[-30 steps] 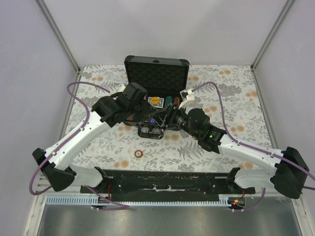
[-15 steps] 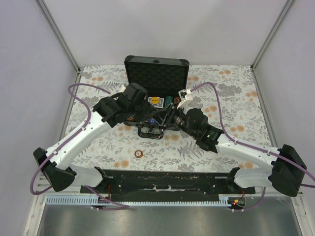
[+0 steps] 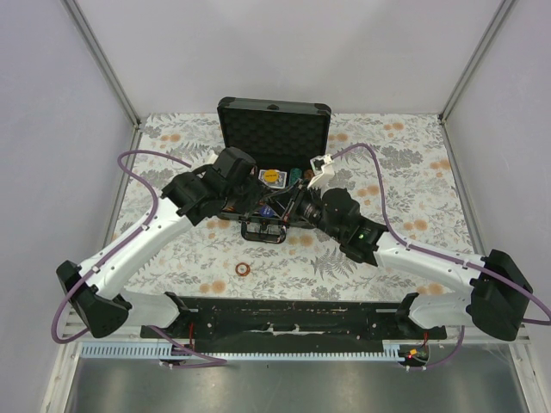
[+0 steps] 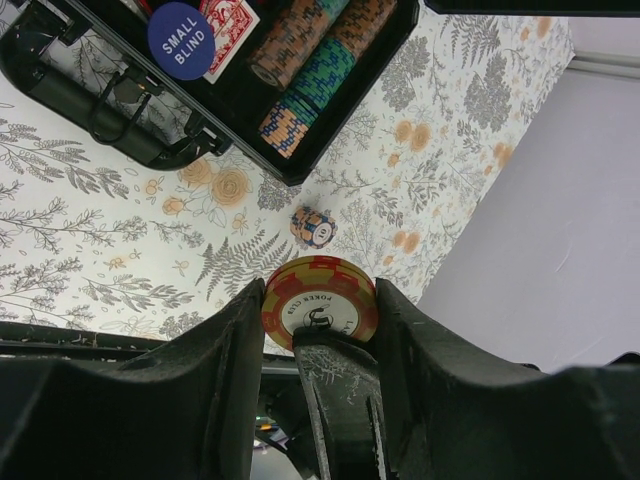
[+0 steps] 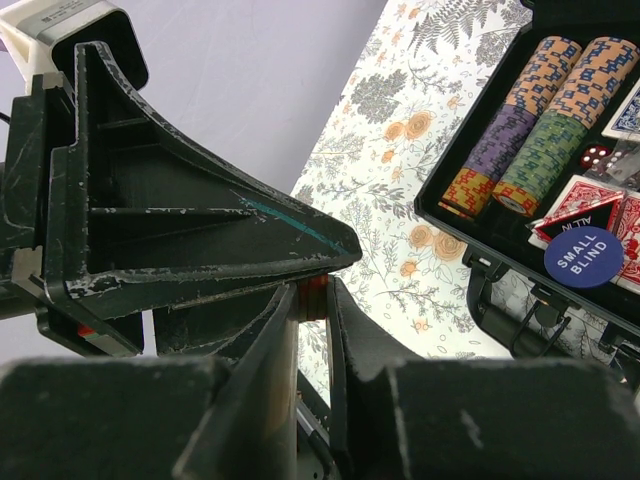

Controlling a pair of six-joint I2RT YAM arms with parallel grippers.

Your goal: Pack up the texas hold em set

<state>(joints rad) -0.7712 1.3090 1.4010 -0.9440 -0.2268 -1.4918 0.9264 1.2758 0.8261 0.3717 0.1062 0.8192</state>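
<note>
The left gripper (image 4: 320,300) clamps an orange poker chip (image 4: 320,312) beside the open case (image 3: 274,129) while the right gripper (image 5: 312,292) pinches its edge, apparently taking it over

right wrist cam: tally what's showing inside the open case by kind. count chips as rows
Chip rows: 2
Round blue button: 1
Red triangular button: 1
Blue card deck: 1
Red card decks: 2
Red die: 1
Total: 8
</note>
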